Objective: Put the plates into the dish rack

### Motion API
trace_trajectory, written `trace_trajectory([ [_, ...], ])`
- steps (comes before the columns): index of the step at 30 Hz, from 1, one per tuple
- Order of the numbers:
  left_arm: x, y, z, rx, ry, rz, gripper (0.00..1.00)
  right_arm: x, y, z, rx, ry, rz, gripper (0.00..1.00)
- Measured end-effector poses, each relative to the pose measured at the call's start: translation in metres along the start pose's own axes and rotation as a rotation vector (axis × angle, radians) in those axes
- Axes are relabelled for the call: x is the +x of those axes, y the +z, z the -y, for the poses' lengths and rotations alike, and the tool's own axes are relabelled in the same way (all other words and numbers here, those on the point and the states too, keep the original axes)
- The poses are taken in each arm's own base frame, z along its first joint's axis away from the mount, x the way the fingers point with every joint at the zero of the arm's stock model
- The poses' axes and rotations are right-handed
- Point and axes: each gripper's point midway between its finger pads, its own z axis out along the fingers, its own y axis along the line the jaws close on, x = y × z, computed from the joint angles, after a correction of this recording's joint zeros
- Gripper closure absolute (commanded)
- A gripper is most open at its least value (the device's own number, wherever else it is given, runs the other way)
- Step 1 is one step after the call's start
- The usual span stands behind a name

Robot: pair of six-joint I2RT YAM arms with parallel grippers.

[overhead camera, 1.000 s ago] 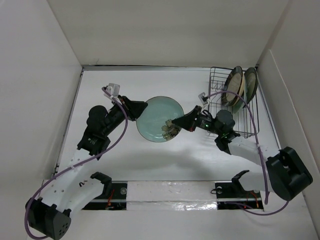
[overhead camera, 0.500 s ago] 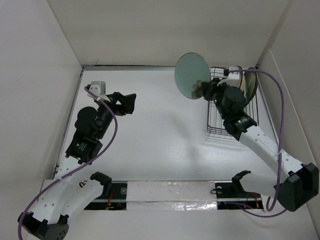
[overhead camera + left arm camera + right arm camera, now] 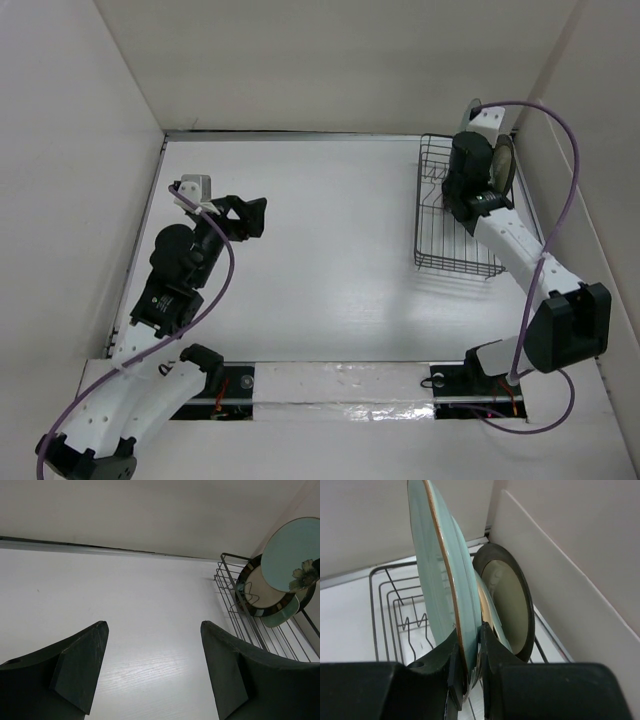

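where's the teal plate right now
Right wrist view: the teal plate stands on edge in the right gripper, over the dish rack, beside the racked plates.

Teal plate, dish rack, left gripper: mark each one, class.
teal plate (image 3: 432, 570), right wrist view, broad face.
dish rack (image 3: 445, 245), top external view, floor wires.
left gripper (image 3: 153, 625), left wrist view, midway between fingertips.

right wrist view: teal plate cut off by the top edge, its lower rim hidden between the pads of my right pincer; middle plate mostly hidden behind it | left wrist view: dish rack runs off the right edge | top view: my right arm covers nearly all of the teal plate
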Motion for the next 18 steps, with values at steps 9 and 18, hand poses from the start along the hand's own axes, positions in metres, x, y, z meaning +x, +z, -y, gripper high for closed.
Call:
trace_trajectory([
  [9, 0.0, 0.0, 0.0, 0.001, 0.0, 0.002, 0.28, 0.06, 0.034, -0.02, -0.032, -0.116, -0.133, 1.0],
  [18, 0.003, 0.002, -0.001, -0.004, 0.001, -0.011, 0.28, 0.091, 0.041, -0.031, -0.058, -0.11, -0.208, 1.0],
])
